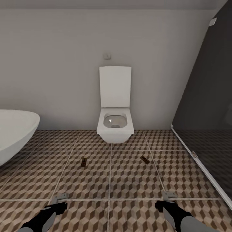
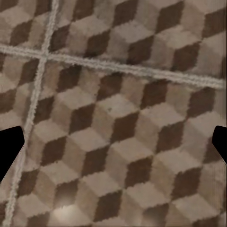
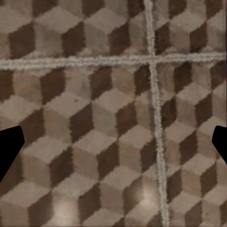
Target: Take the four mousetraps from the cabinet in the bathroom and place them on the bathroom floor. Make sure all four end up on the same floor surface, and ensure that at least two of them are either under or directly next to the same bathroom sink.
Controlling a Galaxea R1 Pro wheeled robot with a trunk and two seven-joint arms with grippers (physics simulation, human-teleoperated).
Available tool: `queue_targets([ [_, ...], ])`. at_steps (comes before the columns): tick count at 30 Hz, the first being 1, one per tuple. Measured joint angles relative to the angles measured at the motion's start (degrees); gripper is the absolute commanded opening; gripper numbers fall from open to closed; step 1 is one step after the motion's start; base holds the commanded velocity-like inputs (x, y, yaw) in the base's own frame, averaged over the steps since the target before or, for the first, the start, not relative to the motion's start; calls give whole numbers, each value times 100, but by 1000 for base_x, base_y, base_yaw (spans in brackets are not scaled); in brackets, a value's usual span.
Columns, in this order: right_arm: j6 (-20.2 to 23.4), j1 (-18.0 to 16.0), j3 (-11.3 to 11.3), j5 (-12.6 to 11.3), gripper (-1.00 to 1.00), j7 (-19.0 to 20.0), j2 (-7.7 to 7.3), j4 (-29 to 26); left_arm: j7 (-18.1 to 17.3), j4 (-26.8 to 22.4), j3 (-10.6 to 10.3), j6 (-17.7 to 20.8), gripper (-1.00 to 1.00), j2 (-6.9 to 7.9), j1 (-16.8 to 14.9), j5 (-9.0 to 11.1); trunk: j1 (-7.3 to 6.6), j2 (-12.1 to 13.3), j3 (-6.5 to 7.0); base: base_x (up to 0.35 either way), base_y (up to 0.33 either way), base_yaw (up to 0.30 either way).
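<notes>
Patterned bathroom floor (image 1: 129, 180) carries two mousetraps (image 1: 84, 161) (image 1: 144, 159) before the toilet (image 1: 115, 127), well clear of the tile edges; left gripper (image 1: 59, 200) and right gripper (image 1: 167, 199) hang open and empty, so the remaining traps apparently need fetching from the cabinet.
</notes>
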Motion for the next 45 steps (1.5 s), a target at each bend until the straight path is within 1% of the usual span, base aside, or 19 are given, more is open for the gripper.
queue_targets([
  [16, -27, 4, 0, 0, 100, -9, 6, 0, 2, 1, 0, 0, 100, 0, 0, 0, -41, 22, 355, 0, 0, 0],
  [20, -85, 4, 0, -3, 100, -10, 7, 10, 4, 1, 3, 0, 100, 0, 0, 0, -52, 27, 443, 0, 0, 0],
  [30, -389, 4, 0, -2, 100, -11, -11, 168, 8, 1, 7, 0, 100, 0, 0, 0, -77, 40, 665, 0, 0, 0],
  [45, -543, 5, -3, -8, 100, -32, -30, 199, 9, 1, 9, 0, 100, 0, 0, 0, -116, 60, 998, 0, 0, 0],
])
